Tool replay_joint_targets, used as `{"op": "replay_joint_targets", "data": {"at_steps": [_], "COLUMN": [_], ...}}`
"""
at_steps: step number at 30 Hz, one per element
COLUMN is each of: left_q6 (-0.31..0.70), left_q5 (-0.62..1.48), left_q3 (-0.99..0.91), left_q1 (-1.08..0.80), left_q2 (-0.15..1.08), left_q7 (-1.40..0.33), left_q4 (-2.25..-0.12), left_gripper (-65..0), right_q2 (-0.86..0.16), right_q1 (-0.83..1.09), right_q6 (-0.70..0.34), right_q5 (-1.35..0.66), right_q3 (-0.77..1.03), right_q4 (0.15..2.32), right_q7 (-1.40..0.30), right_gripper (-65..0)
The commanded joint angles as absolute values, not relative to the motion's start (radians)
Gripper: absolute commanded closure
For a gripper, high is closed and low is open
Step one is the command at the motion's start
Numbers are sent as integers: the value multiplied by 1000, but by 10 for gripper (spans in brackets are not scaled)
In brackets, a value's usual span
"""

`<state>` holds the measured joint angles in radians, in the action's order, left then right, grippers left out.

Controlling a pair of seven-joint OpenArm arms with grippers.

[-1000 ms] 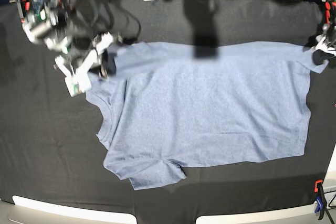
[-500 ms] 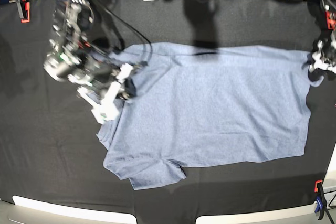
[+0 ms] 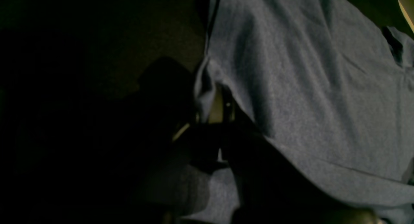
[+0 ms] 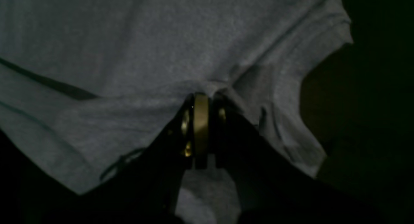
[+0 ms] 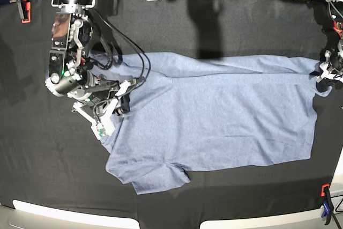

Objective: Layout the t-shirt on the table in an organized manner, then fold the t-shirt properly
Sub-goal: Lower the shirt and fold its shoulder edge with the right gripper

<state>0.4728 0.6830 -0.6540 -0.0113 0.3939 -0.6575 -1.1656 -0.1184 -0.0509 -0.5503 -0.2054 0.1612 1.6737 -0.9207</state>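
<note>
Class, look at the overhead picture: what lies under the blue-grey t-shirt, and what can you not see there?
Under the t-shirt lies the table, its black cloth showing all around. The cloth beneath the shirt and the shirt's underside are covered.

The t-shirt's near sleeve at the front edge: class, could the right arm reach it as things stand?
Probably not yet. The right gripper is shut on the t-shirt near the collar; the sleeve lies unobstructed, but the gripper must let go first.

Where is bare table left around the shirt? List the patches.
Free: the table left of the t-shirt; the far strip above its top edge; the near strip below its hem. Crowded: the right gripper at the collar side, and the left gripper at the table's edge.
</note>
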Motion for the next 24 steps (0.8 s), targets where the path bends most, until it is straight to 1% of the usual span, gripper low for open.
{"op": "replay_joint_targets", "data": {"at_steps": [1,3,6,10,15,19,21,22,23,24], "left_q6": [480,487,553,555,555,564,616,641,656,661], "left_q5": [701,715,722,722,722,722,723,726,736,747], "left_q3": [-659,-659,-659,-659,-659,-659,-659,-659,-659,-659], "left_q1": [0,1,1,0,0,-1,-1,-1,-1,-1], "left_q2": [416,416,416,416,416,422,438,450,466,483], "left_q7": [-635,-635,-635,-639,-699,-768,-802,-811,-823,-838], "left_q4": [-1181,-1181,-1181,-1181,-1181,-1181,-1181,-1182,-1182,-1182], "left_gripper": [0,0,0,0,-2,-178,-255,-283,-302,-312], "right_q2": [-128,-128,-131,-130,-133,-133,-139,-145,-151,-161], "right_q1": [-71,-71,-71,-71,-68,-68,-69,-69,-69,-69], "right_q6": [-545,-546,-546,-546,-546,-546,-546,-546,-546,-546], "right_q5": [-205,-216,-240,-237,-205,-212,-224,-241,-255,-262], "right_q3": [184,215,229,221,224,224,224,223,223,223], "right_q4": [1688,1688,1688,1688,1688,1688,1688,1688,1688,1688], "right_q7": [-897,-898,-898,-899,-902,-907,-935,-956,-973,-982], "right_gripper": [0,0,0,0,0,0,0,0,-43,-102]}}
